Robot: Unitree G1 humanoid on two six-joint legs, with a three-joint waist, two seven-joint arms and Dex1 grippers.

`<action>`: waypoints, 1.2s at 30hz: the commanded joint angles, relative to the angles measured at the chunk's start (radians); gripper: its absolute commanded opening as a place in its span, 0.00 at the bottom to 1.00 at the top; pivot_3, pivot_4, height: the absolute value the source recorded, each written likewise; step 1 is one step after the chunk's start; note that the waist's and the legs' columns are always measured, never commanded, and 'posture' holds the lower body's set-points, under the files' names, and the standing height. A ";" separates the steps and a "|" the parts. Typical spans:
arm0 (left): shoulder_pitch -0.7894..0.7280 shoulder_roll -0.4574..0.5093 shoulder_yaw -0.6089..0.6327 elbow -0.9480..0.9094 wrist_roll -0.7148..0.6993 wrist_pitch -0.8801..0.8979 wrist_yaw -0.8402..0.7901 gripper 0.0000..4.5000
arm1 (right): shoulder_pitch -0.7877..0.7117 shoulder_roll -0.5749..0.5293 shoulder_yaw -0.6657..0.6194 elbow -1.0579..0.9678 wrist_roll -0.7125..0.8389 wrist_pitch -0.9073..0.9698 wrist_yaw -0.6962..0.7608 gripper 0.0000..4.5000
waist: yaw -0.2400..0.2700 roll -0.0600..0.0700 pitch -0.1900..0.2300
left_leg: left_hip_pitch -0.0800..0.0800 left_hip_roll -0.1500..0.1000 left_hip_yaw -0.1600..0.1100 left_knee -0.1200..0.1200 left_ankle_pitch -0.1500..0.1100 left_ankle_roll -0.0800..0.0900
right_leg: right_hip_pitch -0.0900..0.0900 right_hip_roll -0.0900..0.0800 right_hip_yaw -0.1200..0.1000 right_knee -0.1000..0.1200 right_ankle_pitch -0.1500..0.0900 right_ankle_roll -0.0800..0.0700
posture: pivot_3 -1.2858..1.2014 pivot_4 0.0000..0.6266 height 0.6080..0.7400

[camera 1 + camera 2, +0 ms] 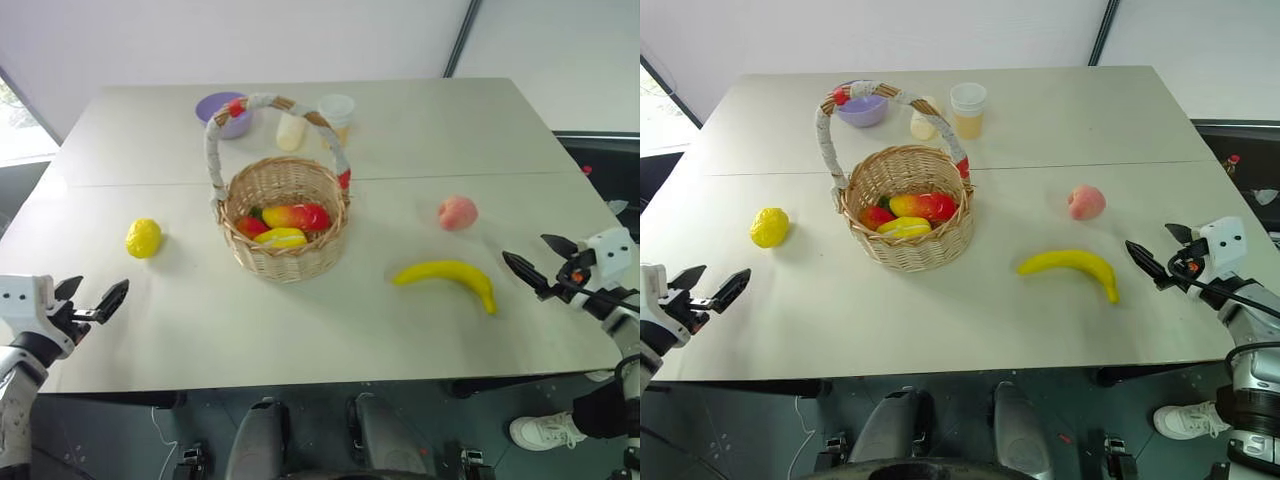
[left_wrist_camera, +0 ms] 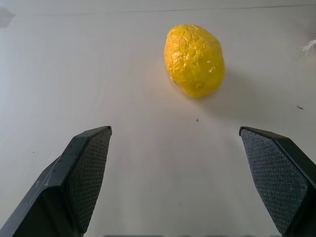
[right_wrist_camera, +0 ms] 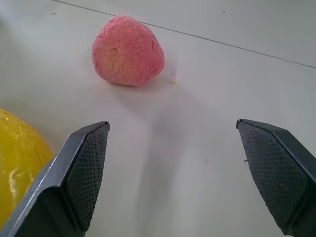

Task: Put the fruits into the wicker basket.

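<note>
The wicker basket (image 1: 285,255) stands mid-table with several fruits inside. A yellow lemon (image 1: 143,238) lies to its left, a pink peach (image 1: 457,212) to its right, and a banana (image 1: 448,276) in front of the peach. My left gripper (image 1: 92,301) hovers open near the table's front left edge, short of the lemon (image 2: 194,60). My right gripper (image 1: 541,260) is open at the right, beside the banana's end (image 3: 17,168), with the peach (image 3: 128,50) ahead of it. Neither holds anything.
At the back of the table (image 1: 420,130) stand a purple bowl (image 1: 222,113), a pale cream oblong object (image 1: 290,131) and a translucent cup (image 1: 337,112). A person's white shoe (image 1: 545,431) shows on the floor at the right.
</note>
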 commanded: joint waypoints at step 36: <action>-0.633 0.137 -0.381 0.203 0.199 0.485 0.229 0.99 | -0.293 0.099 0.534 -0.862 0.223 0.413 -0.003 0.96 | 0.005 -0.001 0.000 | -0.002 -0.002 -0.003 0.001 0.000 0.000 | -0.001 0.000 -0.002 0.001 0.002 0.004 | 0.52 0.24 1.00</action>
